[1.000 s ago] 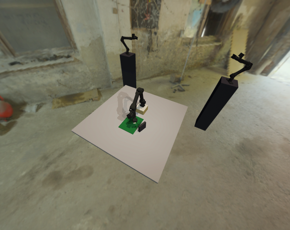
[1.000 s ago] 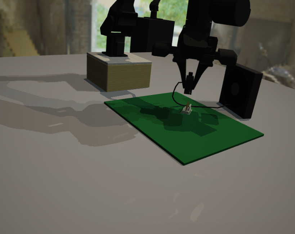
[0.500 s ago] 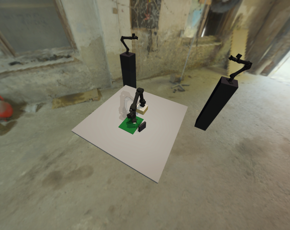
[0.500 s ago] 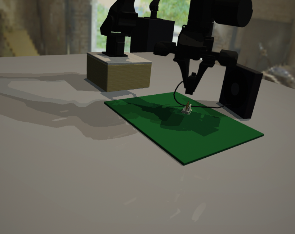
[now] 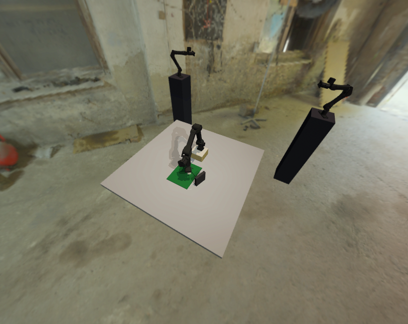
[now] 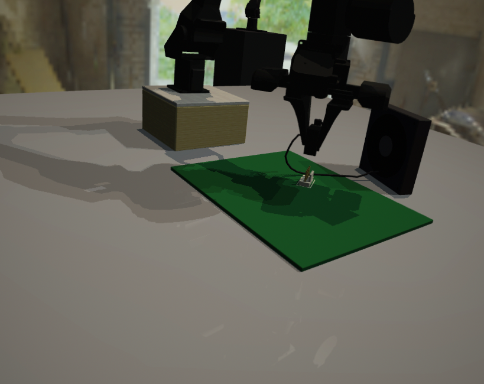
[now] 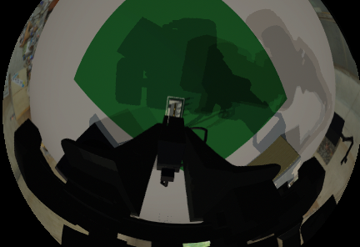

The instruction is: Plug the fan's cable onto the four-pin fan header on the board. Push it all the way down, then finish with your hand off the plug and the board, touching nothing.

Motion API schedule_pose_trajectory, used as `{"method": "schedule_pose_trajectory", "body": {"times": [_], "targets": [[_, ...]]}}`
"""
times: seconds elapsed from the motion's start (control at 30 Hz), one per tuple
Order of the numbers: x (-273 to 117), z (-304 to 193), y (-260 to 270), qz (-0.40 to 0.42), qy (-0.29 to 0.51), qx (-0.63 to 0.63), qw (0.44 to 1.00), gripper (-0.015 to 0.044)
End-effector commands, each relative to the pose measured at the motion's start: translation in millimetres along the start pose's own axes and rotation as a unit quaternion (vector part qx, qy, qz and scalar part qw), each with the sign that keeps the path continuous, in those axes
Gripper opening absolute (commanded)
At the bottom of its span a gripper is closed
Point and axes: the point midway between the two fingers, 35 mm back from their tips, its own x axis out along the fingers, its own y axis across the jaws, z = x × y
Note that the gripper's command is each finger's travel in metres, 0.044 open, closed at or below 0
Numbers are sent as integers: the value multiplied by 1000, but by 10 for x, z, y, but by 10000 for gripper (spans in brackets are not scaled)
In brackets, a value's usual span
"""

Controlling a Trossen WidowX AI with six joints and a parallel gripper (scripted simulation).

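Observation:
The green board [image 5: 185,184] [image 6: 299,247] [image 7: 175,2] lies flat on the table. The white four-pin header [image 6: 305,182] [image 7: 175,105] stands on it with its pins pointing up. My gripper [image 5: 187,170] [image 6: 312,142] [image 7: 172,129] points down over the board and is shut on the black fan plug [image 6: 311,151] [image 7: 170,149]. The plug is upright a little above the header, with a visible gap in the exterior view. In the wrist view the plug hides the header's near end. The black cable [image 6: 286,157] [image 7: 206,134] loops from the plug to the fan.
The black fan [image 5: 200,178] [image 6: 413,159] stands upright beside the board. The arm's base sits on a pale block [image 5: 201,157] [image 6: 211,127] [image 7: 276,159] behind the board. Two other arms stand on tall black pillars [image 5: 181,97] [image 5: 303,146] beyond the table.

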Motion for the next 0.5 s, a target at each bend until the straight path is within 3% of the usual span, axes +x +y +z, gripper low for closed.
{"method": "schedule_pose_trajectory", "body": {"times": [0.0,0.47], "targets": [[-1,10,-4,-2,-2,-2,1000,0],[220,16,-14,-2,-2,-8,1000,0]]}}
